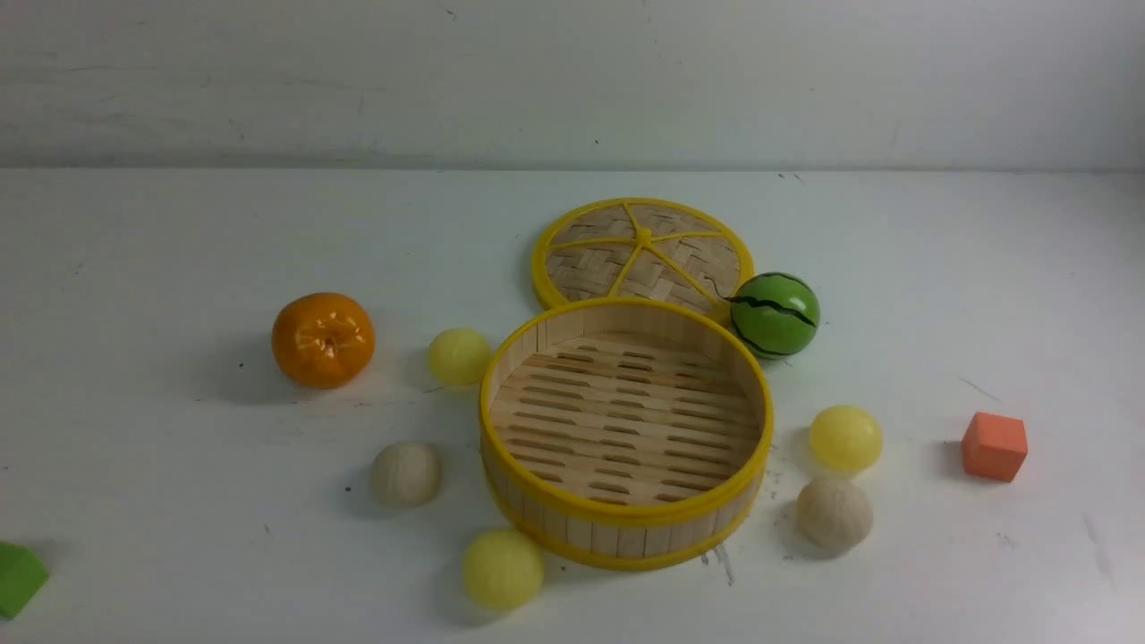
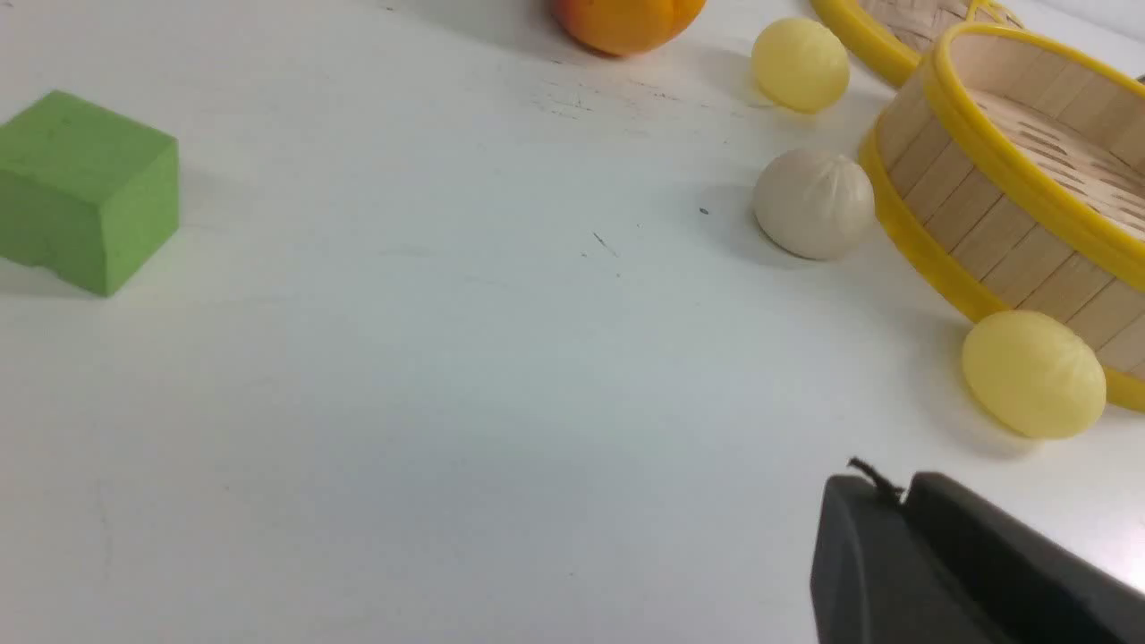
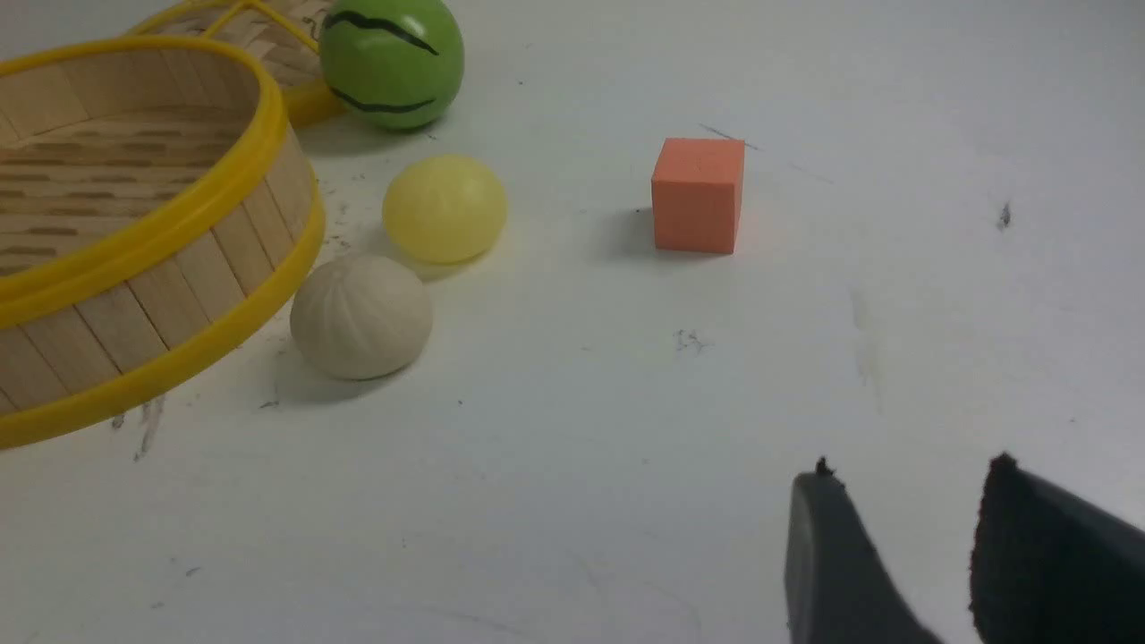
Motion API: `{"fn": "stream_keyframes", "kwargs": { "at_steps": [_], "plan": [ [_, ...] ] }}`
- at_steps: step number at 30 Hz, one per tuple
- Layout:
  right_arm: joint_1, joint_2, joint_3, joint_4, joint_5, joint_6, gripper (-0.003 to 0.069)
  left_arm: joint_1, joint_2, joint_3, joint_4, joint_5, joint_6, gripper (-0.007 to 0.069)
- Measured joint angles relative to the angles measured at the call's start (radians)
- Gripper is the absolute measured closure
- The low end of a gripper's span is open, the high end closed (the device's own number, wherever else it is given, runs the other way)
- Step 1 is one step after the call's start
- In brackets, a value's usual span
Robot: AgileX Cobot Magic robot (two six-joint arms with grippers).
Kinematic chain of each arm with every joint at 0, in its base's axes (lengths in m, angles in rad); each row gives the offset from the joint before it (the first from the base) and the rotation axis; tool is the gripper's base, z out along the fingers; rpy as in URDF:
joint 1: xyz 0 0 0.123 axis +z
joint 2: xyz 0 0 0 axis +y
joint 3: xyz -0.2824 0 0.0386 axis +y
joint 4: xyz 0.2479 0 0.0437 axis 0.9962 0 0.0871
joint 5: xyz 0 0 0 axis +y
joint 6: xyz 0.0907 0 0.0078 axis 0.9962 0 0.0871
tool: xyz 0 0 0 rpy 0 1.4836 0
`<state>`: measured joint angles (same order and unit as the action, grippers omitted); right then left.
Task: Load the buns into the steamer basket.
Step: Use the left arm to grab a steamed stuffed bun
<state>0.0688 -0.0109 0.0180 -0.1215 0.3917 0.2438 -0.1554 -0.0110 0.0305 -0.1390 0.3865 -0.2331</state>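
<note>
Right pincer (image 3: 911, 465) well apart from buns (image 3: 360, 315)

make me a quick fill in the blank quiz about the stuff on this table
1. ___ buns lie on the table around the steamer basket.
2. Of those, ___ are off-white.
3. The watermelon ball sits next to the woven ___.
4. The block at the front left is ___.
Missing words: five; two; lid; green.

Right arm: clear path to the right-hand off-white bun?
Probably yes: bare table lies between the right gripper and the off-white bun; the orange cube sits off that line. The steamer basket stands close beside the bun.
</note>
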Motion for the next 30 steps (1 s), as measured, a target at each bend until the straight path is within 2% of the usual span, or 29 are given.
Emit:
{"fn": "stream_keyframes", "kwargs": {
  "at_steps": [24,25,26,27,30],
  "plan": [
    [0.0,0.0,0.0,0.0,0.0,0.0,0.0419,0.0,0.0,0.0,-0.01,-0.008,-0.002,0.0556],
    [0.0,0.0,0.0,0.0,0.0,0.0,0.0419,0.0,0.0,0.0,-0.077,-0.025,-0.035,0.0553],
    [0.0,0.0,0.0,0.0,0.0,0.0,0.0419,0.0,0.0,0.0,-0.077,-0.027,-0.04,0.0553],
    [0.0,0.0,0.0,0.0,0.0,0.0,0.0419,0.0,0.0,0.0,-0.16,-0.041,-0.082,0.0552],
    [0.0,0.0,0.0,0.0,0.0,0.0,0.0419,0.0,0.0,0.0,-0.303,-0.111,-0.129,0.0548]
  ]
}}
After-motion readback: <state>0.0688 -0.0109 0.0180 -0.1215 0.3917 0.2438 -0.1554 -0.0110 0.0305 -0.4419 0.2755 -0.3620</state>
